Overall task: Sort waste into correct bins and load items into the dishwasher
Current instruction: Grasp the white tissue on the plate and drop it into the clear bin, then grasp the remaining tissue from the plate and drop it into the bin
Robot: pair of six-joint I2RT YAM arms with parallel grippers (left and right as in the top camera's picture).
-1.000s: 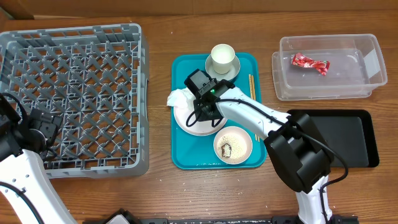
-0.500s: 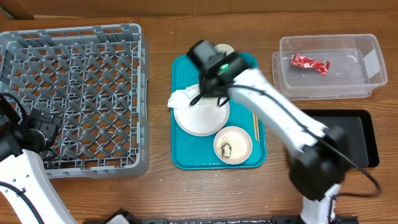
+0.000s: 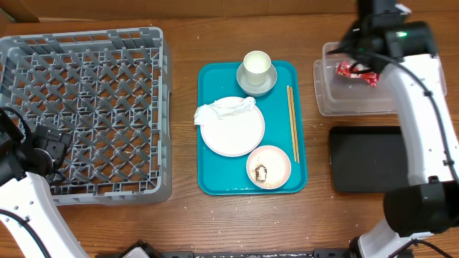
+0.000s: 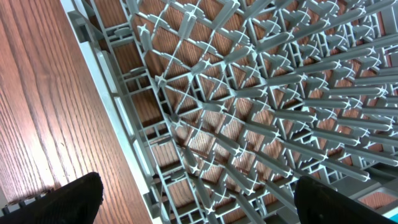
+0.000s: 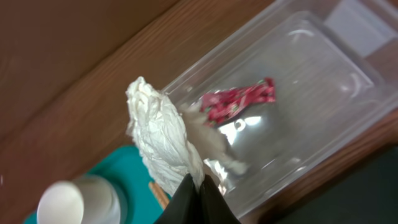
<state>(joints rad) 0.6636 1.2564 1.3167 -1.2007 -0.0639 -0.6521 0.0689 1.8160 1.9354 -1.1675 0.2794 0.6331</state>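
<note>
The grey dish crate (image 3: 86, 107) fills the desk's left end; the left gripper (image 4: 211, 202) hangs over its lattice by the crate's left wall, fingers (image 4: 78, 199) spread wide, holding nothing; the teal tray (image 3: 215, 172) sits mid-desk; the clear tub (image 3: 423, 79) lies at the far right corner, the black tray (image 3: 373, 161) just in front of it by the right edge; on the teal tray rest the white plate (image 3: 233, 132), the pinkish bowl (image 3: 288, 163) with rice (image 3: 276, 159) and a brown scrap (image 3: 262, 172), the grey-green bowl (image 3: 258, 89) carrying the white cup (image 3: 257, 66), and chopsticks (image 3: 292, 122); a crumpled napkin (image 3: 224, 109) lies on the plate's far-left rim; the right gripper (image 5: 198, 193) is above the tub, fingers pinched together on a second white napkin (image 5: 158, 137); the red wrapper (image 5: 239, 102) lies in the tub.
</note>
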